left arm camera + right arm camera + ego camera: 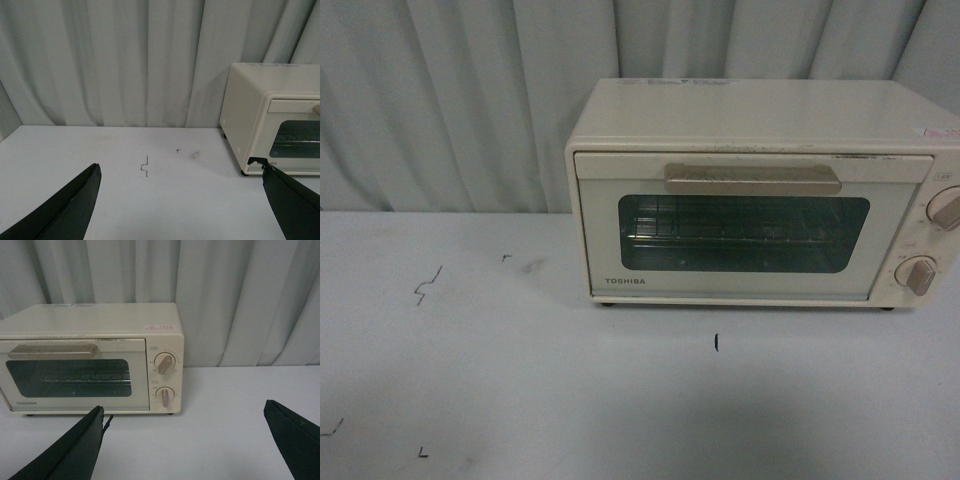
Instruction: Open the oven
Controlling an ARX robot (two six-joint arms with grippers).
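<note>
Front view: oven (750, 190) closed, no arm in frame. Both released, spread wide. The right end effector (183, 407) has the oven ahead, well apart; the left end effector (180, 170) has it ahead, off to one side. Likely risk: you hook the handle (752, 178) and pull straight out, and the oven slides or tips on the table (470, 380).
</note>
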